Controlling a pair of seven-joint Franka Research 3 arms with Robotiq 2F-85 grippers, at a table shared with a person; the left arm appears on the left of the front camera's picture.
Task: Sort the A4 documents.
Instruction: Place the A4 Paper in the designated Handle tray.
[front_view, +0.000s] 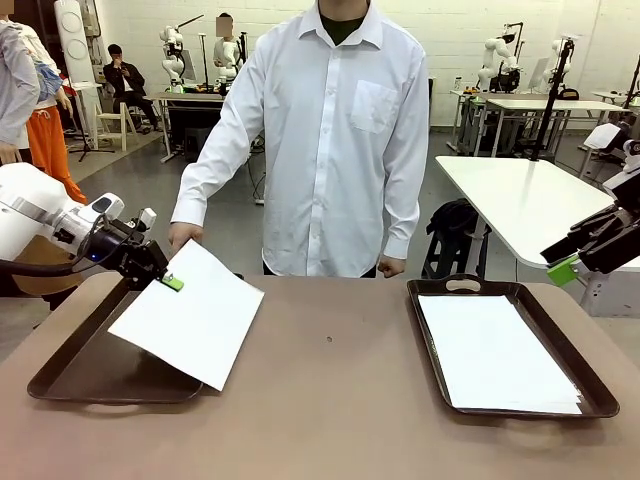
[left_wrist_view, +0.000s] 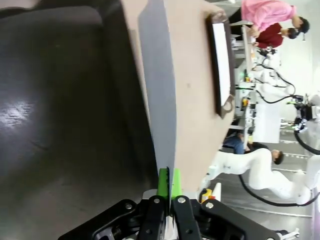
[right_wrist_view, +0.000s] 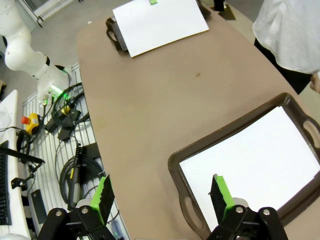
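My left gripper (front_view: 172, 282) is shut on the edge of one white A4 sheet (front_view: 190, 312), held tilted above the left dark brown tray (front_view: 70, 370). Seen from the left wrist, the sheet (left_wrist_view: 159, 85) stands edge-on, pinched between the green pads (left_wrist_view: 163, 182). A person's hand (front_view: 184, 236) rests just behind the sheet's far corner. A stack of A4 documents (front_view: 495, 352) lies in the right tray (front_view: 590, 378). My right gripper (front_view: 566, 268) hovers open, high at the right edge; in its wrist view it (right_wrist_view: 162, 196) hangs above the stack (right_wrist_view: 255, 165).
The person in a white shirt (front_view: 330, 140) stands at the far edge, between the trays. Bare brown tabletop (front_view: 330, 400) lies between the trays. A white table (front_view: 520, 200) stands behind on the right.
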